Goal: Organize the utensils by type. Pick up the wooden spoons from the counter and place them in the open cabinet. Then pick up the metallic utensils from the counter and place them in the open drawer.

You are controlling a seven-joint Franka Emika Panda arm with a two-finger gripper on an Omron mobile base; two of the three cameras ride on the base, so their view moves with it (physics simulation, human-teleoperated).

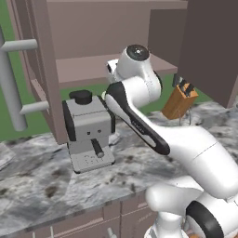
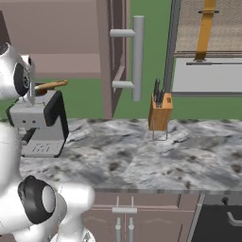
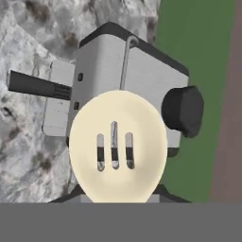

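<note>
My gripper (image 3: pixel 116 197) is shut on a wooden spoon, whose pale slotted head (image 3: pixel 117 146) hangs right above the grey coffee machine (image 3: pixel 127 71). From the right, the spoon's brown handle (image 2: pixel 53 85) sticks out sideways from the hand (image 2: pixel 29 90), just below the open cabinet's shelf (image 2: pixel 61 64). In the left base view my own arm hides the hand in front of the cabinet (image 1: pixel 93 65). The marbled counter (image 2: pixel 142 156) lies below. The metallic utensils and the open drawer are out of view.
The coffee machine (image 1: pixel 88 128) stands on the counter under the cabinet. The cabinet door (image 2: pixel 111 56) swings out with a long silver handle (image 2: pixel 137 56). A wooden knife block (image 2: pixel 159 113) stands further right, and a window is behind it.
</note>
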